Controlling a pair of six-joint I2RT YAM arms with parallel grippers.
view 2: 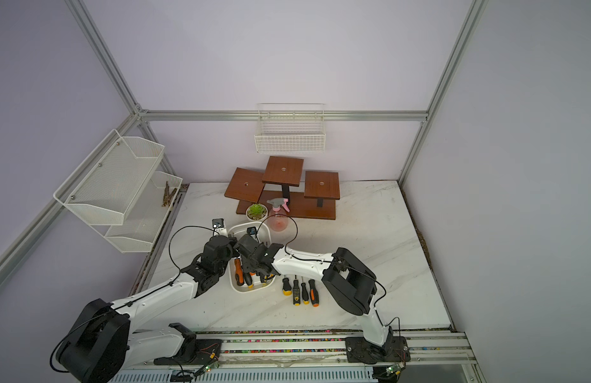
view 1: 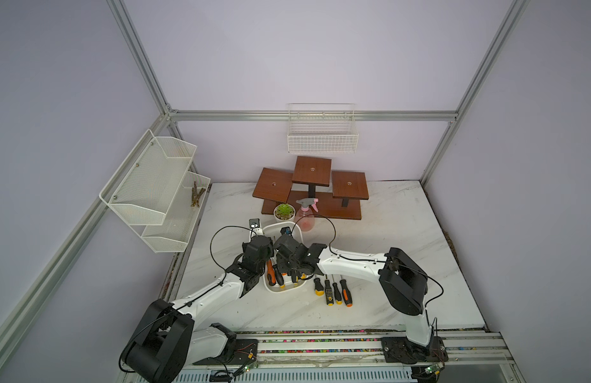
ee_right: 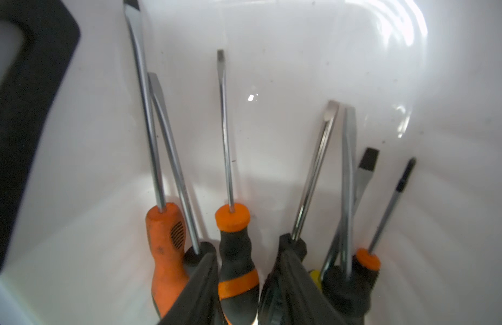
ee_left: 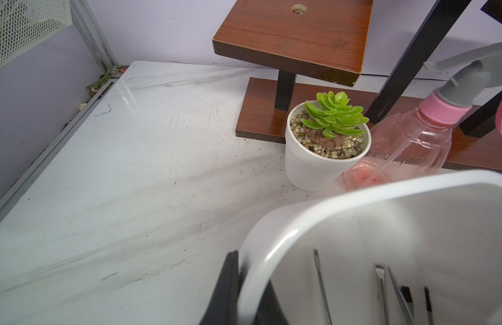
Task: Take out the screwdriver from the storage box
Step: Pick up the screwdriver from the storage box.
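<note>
Top views look down on a white marble table, with both arms reaching to its middle.

The left gripper (ee_left: 251, 292) sits at about 10 o'clock on the storage box (view 1: 280, 290). It is clamped shut on the box's rolled rim, one black finger outside the wall and one inside. This looks like a steadying hold.

The storage box lies with its long side running from 12 to 6 o'clock. Several screwdrivers rest on its floor, roughly parallel. Their handles crowd the 6 o'clock end and their shafts point toward 12 o'clock.

The right gripper (ee_right: 248, 247) reaches into the box from about 4 o'clock and is the nearer arm to the tools. Its jaws stand apart, one on each side of the screwdriver (ee_right: 235, 270), which has a black handle with orange bands. The handle lies directly between the fingers, and the tool's long axis runs straight away from the gripper toward 12 o'clock. Whether the fingers already press on the handle cannot be told. Neighbouring handles lie close on both sides, so a lift would likely need to go straight up.

At 4 o'clock from the box, four screwdrivers (view 1: 332, 291) lie side by side on the table.
</note>
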